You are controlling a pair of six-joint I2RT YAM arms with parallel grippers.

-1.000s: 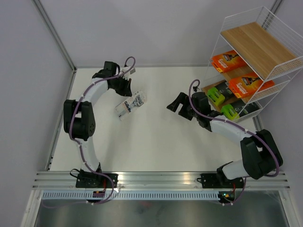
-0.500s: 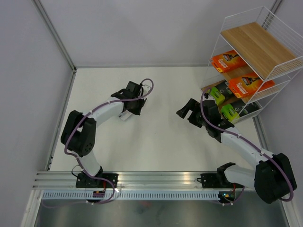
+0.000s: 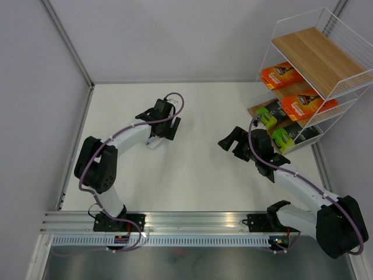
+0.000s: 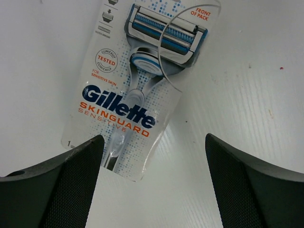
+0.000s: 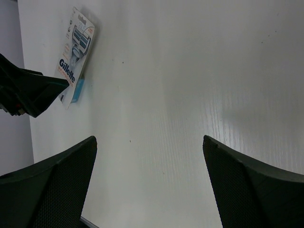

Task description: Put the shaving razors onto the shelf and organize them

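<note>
A white-and-blue Gillette razor pack (image 4: 137, 85) lies flat on the white table. My left gripper (image 4: 152, 185) hovers open over its lower end, the pack's corner close to the left finger (image 4: 57, 190). From above, the left gripper (image 3: 168, 127) covers most of the pack (image 3: 152, 143). The shelf (image 3: 317, 55) stands at the right, with two orange packs (image 3: 281, 74) (image 3: 302, 107) on its middle tier and two black-and-lime packs (image 3: 267, 116) (image 3: 284, 138) lower down. My right gripper (image 3: 233, 143) is open and empty beside the shelf, facing the Gillette pack (image 5: 76, 52).
Grey walls close the table at the back and left. The shelf's top board is bare. A metal rail (image 3: 198, 219) with both arm bases runs along the near edge. White tabletop (image 5: 190, 95) spreads between the two grippers.
The left arm shifted a little and turned above the Gillette pack, and its jaws have opened. The right gripper drew back a little toward the shelf.
</note>
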